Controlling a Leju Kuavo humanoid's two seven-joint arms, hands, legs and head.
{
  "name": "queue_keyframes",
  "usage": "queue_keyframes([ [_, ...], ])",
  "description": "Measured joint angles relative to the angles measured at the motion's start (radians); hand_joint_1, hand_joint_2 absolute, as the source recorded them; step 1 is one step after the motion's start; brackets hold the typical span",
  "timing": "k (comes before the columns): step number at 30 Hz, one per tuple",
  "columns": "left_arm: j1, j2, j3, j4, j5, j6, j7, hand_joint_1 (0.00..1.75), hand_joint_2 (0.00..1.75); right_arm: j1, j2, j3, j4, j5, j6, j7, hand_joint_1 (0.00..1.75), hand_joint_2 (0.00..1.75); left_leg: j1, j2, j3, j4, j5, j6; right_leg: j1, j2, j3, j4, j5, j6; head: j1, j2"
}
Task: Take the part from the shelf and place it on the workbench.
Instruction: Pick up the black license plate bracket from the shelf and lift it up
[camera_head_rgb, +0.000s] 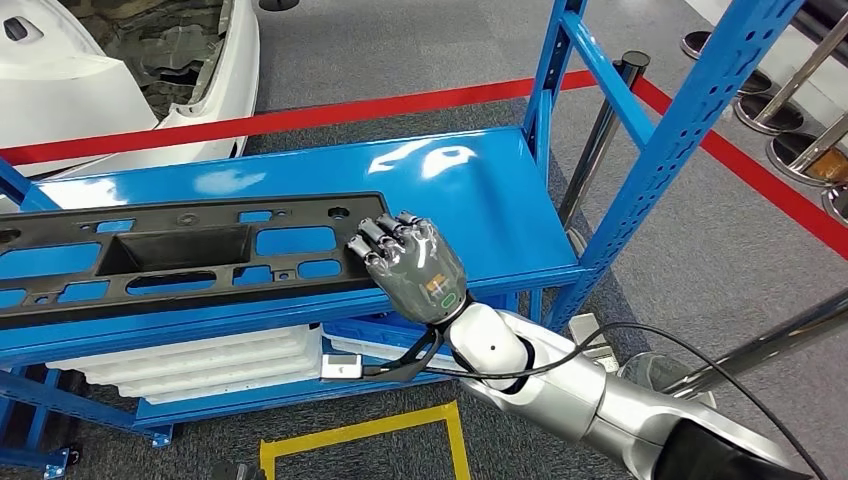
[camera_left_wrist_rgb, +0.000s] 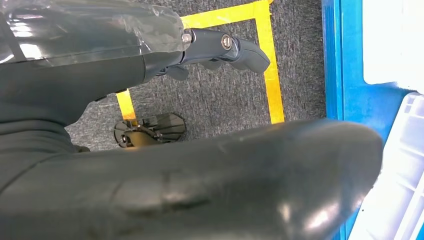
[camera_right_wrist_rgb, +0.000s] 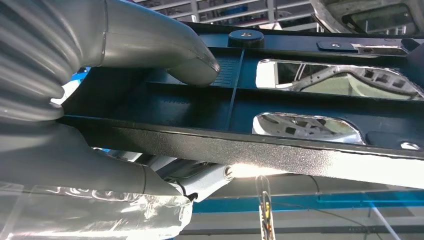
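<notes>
A long black plastic part (camera_head_rgb: 170, 250) with several cut-outs is held up above the top level of the blue shelf (camera_head_rgb: 480, 200). My right hand (camera_head_rgb: 415, 265) grips its right end, fingers curled over the edge. Up close in the right wrist view, the thumb (camera_right_wrist_rgb: 165, 45) presses one face of the part (camera_right_wrist_rgb: 300, 102) while the fingers (camera_right_wrist_rgb: 100, 180) wrap the opposite side. My left hand (camera_left_wrist_rgb: 175, 165) hangs over the grey floor, holding nothing, with one finger (camera_left_wrist_rgb: 230, 50) stretched away from the thumb.
Blue shelf uprights (camera_head_rgb: 660, 150) rise just right of my hand. White trays (camera_head_rgb: 200, 365) fill the lower level. A white car body (camera_head_rgb: 120, 60) stands behind a red barrier belt (camera_head_rgb: 300, 115). Stanchion bases (camera_head_rgb: 790, 100) sit far right; yellow tape (camera_head_rgb: 380, 430) marks the near floor.
</notes>
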Motion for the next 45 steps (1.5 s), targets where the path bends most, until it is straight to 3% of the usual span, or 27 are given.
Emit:
queue_keyframes([
  [17, 0.006, -0.001, 0.001, 0.0, 0.016, 0.012, -0.029, 0.0, 0.0, 0.056, 0.019, 0.004, -0.161, 0.148, 0.062, -0.01, 1.75, 1.75, 0.0, 0.0, 0.0, 0.0, 0.0, 0.0, 0.0, 0.0, 0.0, 0.0, -0.001, 0.0, 0.0, 0.0],
  [21, 0.006, -0.002, 0.001, 0.0, 0.014, 0.01, -0.036, 0.0, 1.75, 0.067, 0.022, 0.008, -0.196, 0.158, 0.089, -0.012, 1.75, 1.75, 0.0, 0.0, 0.0, 0.0, 0.0, 0.0, 0.0, 0.0, 0.0, 0.0, -0.001, 0.0, 0.0, 0.0],
  [45, 0.012, -0.002, 0.002, 0.0, 0.02, -0.002, -0.058, 0.0, 1.75, 0.168, 0.04, 0.046, -0.289, 0.151, 0.147, -0.022, 1.75, 1.75, 0.0, 0.0, 0.0, 0.0, 0.0, 0.0, 0.0, 0.0, 0.0, -0.001, -0.001, 0.0, 0.0, 0.0],
])
